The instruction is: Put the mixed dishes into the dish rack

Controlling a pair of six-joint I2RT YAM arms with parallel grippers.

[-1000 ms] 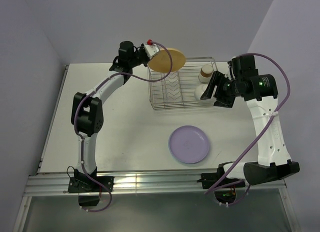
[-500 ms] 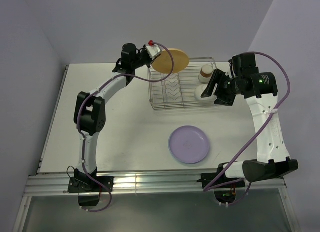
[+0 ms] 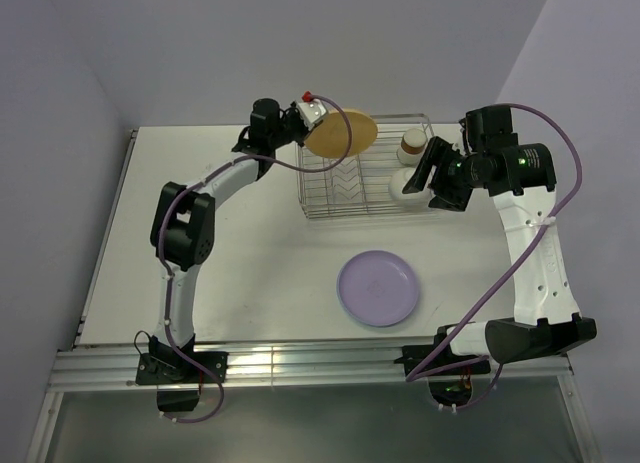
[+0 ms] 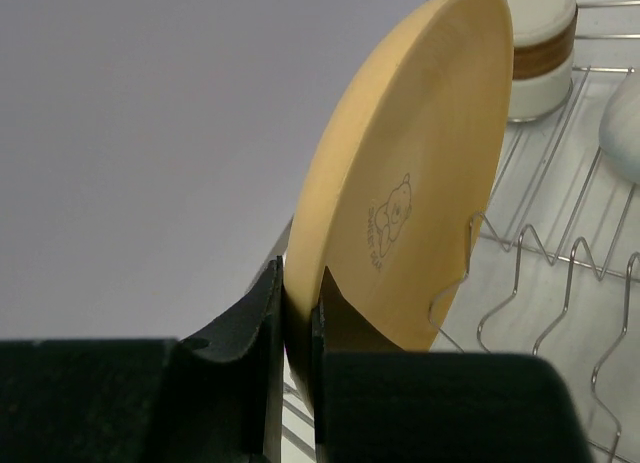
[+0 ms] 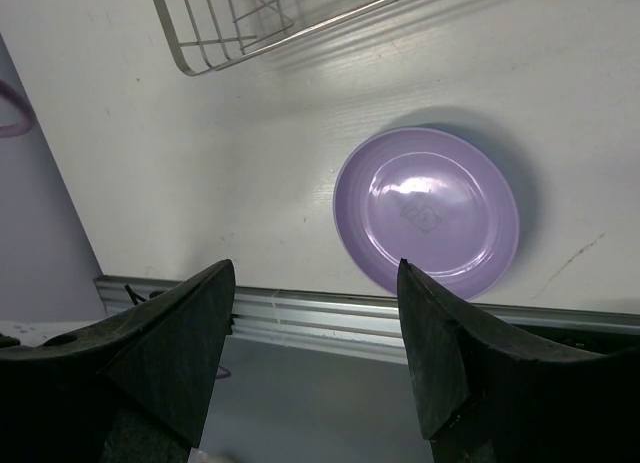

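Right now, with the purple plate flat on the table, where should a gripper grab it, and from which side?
Pinch the raised rim of the purple plate at its right edge, likely with the open right gripper coming from that side. Lying flat, face up, it offers only that thin rim.

My left gripper (image 4: 298, 293) pinches the orange-yellow plate (image 4: 400, 183) by its rim, on edge and tilted above the far-left corner of the dish rack (image 3: 301, 183). The brown-rimmed white cup (image 3: 412, 143) sits in the rack's far-right corner, with the white bowl (image 3: 403, 187) just beside it. The lavender plate (image 5: 427, 211) lies flat outside the rack, on its near side.
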